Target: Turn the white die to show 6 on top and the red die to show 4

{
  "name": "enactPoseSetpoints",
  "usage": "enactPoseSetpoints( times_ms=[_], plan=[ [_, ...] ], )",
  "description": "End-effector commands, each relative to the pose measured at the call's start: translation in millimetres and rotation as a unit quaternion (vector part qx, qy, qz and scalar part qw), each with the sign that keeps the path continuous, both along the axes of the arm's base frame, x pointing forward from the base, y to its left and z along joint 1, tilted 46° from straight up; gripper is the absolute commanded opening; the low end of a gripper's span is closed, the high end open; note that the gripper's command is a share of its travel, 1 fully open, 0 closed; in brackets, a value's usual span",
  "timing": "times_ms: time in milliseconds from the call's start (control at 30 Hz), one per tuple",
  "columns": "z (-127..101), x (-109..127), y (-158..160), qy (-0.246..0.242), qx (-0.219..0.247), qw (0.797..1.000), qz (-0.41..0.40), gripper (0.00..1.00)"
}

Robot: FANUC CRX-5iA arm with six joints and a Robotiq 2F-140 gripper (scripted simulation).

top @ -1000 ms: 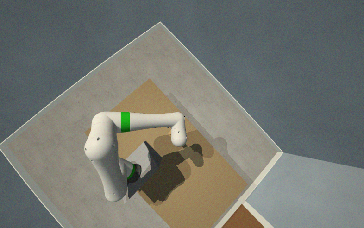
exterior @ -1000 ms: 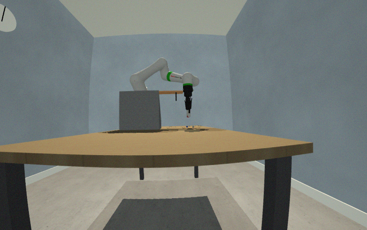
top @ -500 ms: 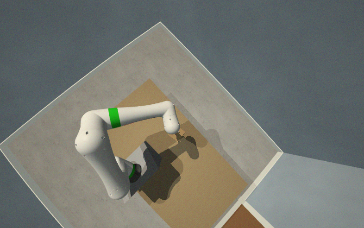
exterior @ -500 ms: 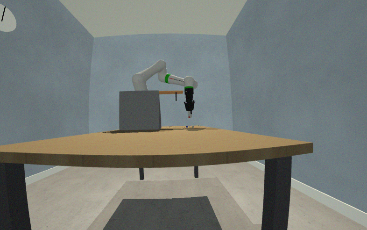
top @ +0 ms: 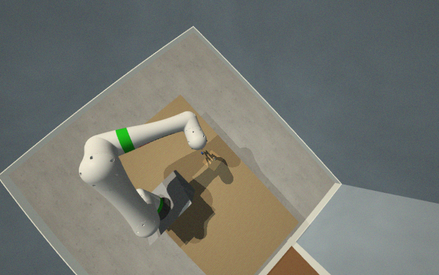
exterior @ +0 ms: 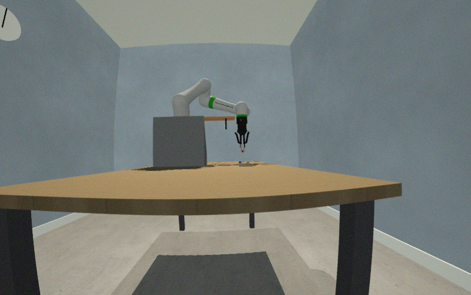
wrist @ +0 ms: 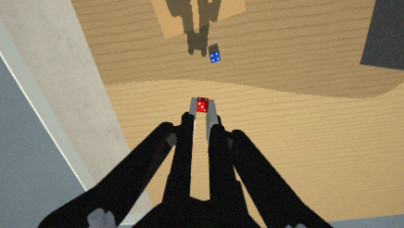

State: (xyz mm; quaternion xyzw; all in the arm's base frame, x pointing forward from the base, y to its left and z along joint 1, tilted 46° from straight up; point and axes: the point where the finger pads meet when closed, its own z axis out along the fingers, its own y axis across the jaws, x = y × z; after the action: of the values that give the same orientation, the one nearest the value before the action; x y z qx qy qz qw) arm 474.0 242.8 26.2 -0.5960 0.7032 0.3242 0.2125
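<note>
My gripper (exterior: 242,147) (wrist: 201,107) is shut on the red die (exterior: 242,150) (wrist: 202,106), which hangs above the table between the grey fingertips. The red face towards the wrist camera shows a diagonal line of pips, apparently 3. The blue die (top: 202,152) (exterior: 239,162) (wrist: 214,57) lies on the table outside the mat, with several pips on its visible face. The mat (wrist: 161,25) is partly in view at the top of the wrist view, under the gripper's shadow. The white die (exterior: 247,162) is a tiny pale spot in the exterior view; its top number cannot be read.
The grey block (top: 180,198) (exterior: 178,141) carrying the arm stands on the wooden table (top: 255,218) (exterior: 211,183). A dark grey surface (wrist: 386,37) shows at the wrist view's upper right. The table's edge runs along the left of the wrist view.
</note>
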Motion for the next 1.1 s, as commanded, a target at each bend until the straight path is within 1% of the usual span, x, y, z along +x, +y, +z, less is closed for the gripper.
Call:
enactPoseSetpoints(
  times_ms=[0, 67, 133, 200, 233, 267, 433, 467, 500, 567, 600, 633, 867, 933, 967, 1000, 1067],
  plan=[
    [6, 0, 6, -0.015, 0.004, 1.0, 0.014, 0.07],
    [5, -1, 6, -0.015, 0.007, 1.0, 0.014, 0.07],
    [4, -2, 5, -0.015, 0.025, 1.0, 0.011, 0.07],
    [2, -1, 4, -0.019, 0.067, 0.998, 0.002, 0.07],
    [0, -2, 3, -0.02, 0.098, 0.995, -0.003, 0.07],
    [-1, -2, 3, -0.021, 0.112, 0.993, -0.006, 0.07],
    [-2, 0, 2, -0.03, 0.178, 0.983, -0.022, 0.07],
    [-2, 0, 2, -0.03, 0.179, 0.983, -0.022, 0.07],
    [-3, 0, 1, -0.032, 0.207, 0.977, -0.028, 0.07],
    [-3, 0, 1, -0.032, 0.207, 0.977, -0.028, 0.07],
    [-4, 1, 1, -0.035, 0.223, 0.974, -0.032, 0.07],
    [-5, 0, -1, -0.037, 0.258, 0.965, -0.039, 0.07],
    [-11, -2, -3, -0.041, 0.345, 0.936, -0.056, 0.07],
    [-13, -2, -4, -0.043, 0.375, 0.924, -0.062, 0.07],
    [-13, -2, -5, -0.043, 0.379, 0.922, -0.063, 0.07],
    [-15, -3, -5, -0.044, 0.401, 0.913, -0.066, 0.07],
    [-16, -3, -6, -0.045, 0.425, 0.901, -0.071, 0.07]
  ],
)
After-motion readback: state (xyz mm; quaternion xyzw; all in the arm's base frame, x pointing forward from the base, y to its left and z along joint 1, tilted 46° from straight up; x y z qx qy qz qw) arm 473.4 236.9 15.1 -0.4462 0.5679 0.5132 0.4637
